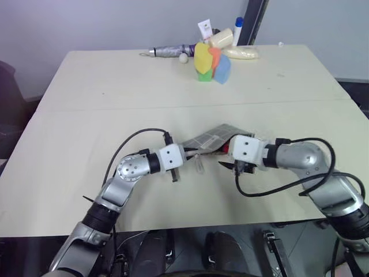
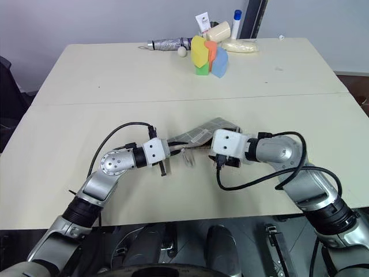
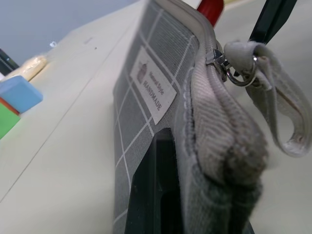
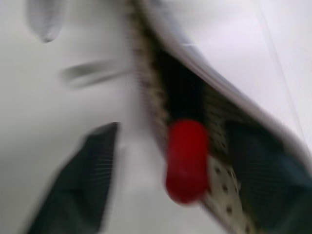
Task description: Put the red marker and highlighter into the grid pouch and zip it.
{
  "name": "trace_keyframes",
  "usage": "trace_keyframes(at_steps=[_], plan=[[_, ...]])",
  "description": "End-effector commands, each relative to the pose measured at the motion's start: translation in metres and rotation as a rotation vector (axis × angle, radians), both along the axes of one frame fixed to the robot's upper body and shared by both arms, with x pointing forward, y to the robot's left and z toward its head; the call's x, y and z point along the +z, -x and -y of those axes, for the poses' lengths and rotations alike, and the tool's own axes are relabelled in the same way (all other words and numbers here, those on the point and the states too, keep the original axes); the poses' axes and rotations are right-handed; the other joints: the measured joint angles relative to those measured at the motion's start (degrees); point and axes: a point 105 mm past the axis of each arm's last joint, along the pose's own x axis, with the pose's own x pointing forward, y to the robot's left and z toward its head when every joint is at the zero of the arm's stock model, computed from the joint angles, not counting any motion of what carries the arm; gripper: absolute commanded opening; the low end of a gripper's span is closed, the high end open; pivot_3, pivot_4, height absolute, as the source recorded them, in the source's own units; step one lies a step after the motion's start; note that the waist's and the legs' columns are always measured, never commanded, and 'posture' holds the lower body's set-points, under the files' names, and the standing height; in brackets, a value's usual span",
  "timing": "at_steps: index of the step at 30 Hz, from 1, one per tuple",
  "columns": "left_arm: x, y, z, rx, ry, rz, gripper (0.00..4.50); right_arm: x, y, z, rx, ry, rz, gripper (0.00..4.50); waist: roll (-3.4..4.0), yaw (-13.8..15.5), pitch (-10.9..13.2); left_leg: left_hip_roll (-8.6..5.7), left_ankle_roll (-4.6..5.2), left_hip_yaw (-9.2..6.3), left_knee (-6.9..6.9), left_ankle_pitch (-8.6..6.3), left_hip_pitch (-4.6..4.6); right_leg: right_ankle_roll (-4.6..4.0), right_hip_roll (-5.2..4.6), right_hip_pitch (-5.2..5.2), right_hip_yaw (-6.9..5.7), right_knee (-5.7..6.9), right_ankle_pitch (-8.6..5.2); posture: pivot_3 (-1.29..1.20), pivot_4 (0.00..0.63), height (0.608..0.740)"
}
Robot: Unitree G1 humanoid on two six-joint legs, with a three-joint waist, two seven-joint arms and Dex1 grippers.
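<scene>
Left wrist view: one grid pouch [image 3: 146,97] pinched in left gripper [image 1: 190,154]; one red marker [image 4: 186,161] between wide right gripper [image 4: 165,195] fingers.

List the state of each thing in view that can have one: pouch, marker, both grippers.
grid pouch: lifted at one end, mouth unzipped, pale pull hanging loose.
red marker: partly in the pouch mouth, red cap end sticking out.
left gripper: shut on the pouch's end.
right gripper: open, fingers apart either side of the marker's cap.
</scene>
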Motion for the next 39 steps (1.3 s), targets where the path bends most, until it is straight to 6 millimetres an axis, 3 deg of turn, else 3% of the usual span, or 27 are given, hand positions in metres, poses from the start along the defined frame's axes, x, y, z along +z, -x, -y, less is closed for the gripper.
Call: trace_keyframes(at_steps=[1, 6, 11, 15, 17, 22, 24, 26, 28, 32, 36, 39], plan=[[0.011, -0.001, 0.001, 0.023, 0.083, -0.017, 0.0, 0.019, 0.009, 0.017, -0.075, -0.055, 0.034, 4.42, 0.0, 0.1, 0.0, 0.0, 0.0, -0.02, 0.0, 0.0, 0.0, 0.0, 0.0, 0.02, -0.02, 0.0, 0.0, 0.0, 0.15, 0.74], [0.007, -0.004, 0.012, 0.04, 0.144, -0.088, 0.0, 0.022, 0.023, 0.063, -0.303, -0.164, -0.001, 4.42, 0.0, 0.2, 0.0, -0.02, 0.04, -0.04, 0.02, -0.02, 0.01, 0.01, 0.0, 0.1, -0.05, -0.05, 0.0, 0.0, 0.15, 0.74], [0.006, -0.013, 0.022, 0.054, 0.186, -0.137, 0.0, 0.017, 0.039, 0.121, -0.631, -0.266, 0.009, 4.42, -0.01, 0.3, 0.0, -0.02, 0.04, -0.08, 0.05, -0.02, 0.05, 0.01, 0.02, 0.17, -0.07, -0.04, 0.0, 0.0, 0.15, 0.74], [0.006, -0.017, 0.031, 0.036, 0.199, -0.154, 0.0, -0.001, 0.058, 0.163, -0.894, -0.345, -0.018, 4.42, 0.02, 0.4, 0.0, -0.02, 0.04, -0.09, 0.05, -0.02, 0.06, 0.0, 0.03, 0.16, -0.07, -0.04, 0.0, 0.0, 0.15, 0.74], [0.006, -0.018, 0.038, 0.01, 0.201, -0.158, 0.0, -0.024, 0.074, 0.182, -1.061, -0.43, -0.074, 4.42, 0.01, 0.7, 0.0, -0.02, 0.04, -0.09, 0.05, -0.02, 0.06, 0.0, 0.03, 0.16, -0.07, -0.04, 0.0, 0.0, 0.15, 0.74], [0.008, -0.021, 0.044, -0.008, 0.203, -0.155, 0.0, -0.057, 0.089, 0.201, -1.261, -0.51, -0.115, 4.42, 0.14, 1.2, -0.1, -0.04, 0.05, -0.07, 0.05, -0.03, 0.06, -0.01, 0.04, 0.12, -0.04, -0.04, -0.01, 0.0, 0.15, 0.74], [0.008, -0.022, 0.044, -0.009, 0.205, -0.153, 0.0, -0.066, 0.092, 0.203, -1.3, -0.55, -0.13, 4.42, 0.14, 1.3, -0.1, -0.04, 0.05, -0.07, 0.05, -0.03, 0.06, -0.01, 0.04, 0.12, -0.04, -0.04, -0.01, 0.0, 0.15, 0.74], [0.008, -0.022, 0.044, -0.008, 0.207, -0.152, 0.0, -0.073, 0.093, 0.203, -1.314, -0.575, -0.153, 3.88, 0.14, 1.3, -0.1, -0.02, 0.05, -0.08, 0.05, -0.03, 0.07, -0.01, 0.06, 0.13, -0.04, -0.04, -0.01, 0.0, 0.15, 0.74], [0.008, -0.022, 0.043, -0.006, 0.209, -0.151, 0.0, -0.077, 0.092, 0.198, -1.302, -0.6, -0.18, 3.06, 0.13, 1.3, -0.1, -0.02, 0.05, -0.08, 0.05, -0.03, 0.08, -0.01, 0.06, 0.14, -0.04, -0.04, -0.01, 0.0, 0.15, 0.74], [0.006, -0.022, 0.038, 0.023, 0.213, -0.148, 0.0, -0.065, 0.073, 0.186, -1.237, -0.666, -0.172, 1.02, 0.13, 1.2, -0.1, -0.03, 0.05, -0.08, 0.06, -0.03, 0.08, -0.02, 0.05, 0.14, -0.04, -0.05, -0.01, 0.0, 0.15, 0.74], [0.007, -0.026, 0.032, 0.062, 0.21, -0.13, 0.0, -0.043, 0.054, 0.171, -1.082, -0.527, -0.101, 0.88, 0.21, 1.2, -0.1, -0.02, 0.06, -0.08, 0.05, -0.03, 0.06, -0.02, 0.06, 0.1, -0.04, -0.04, -0.01, 0.0, 0.15, 0.74], [0.01, -0.033, 0.024, 0.111, 0.204, -0.099, 0.0, -0.019, 0.041, 0.135, -0.818, -0.403, -0.04, 0.88, 0.22, 1.1, -0.1, -0.03, 0.06, -0.07, 0.04, -0.03, 0.04, -0.01, 0.06, 0.08, -0.03, -0.04, -0.01, 0.0, 0.15, 0.74]])
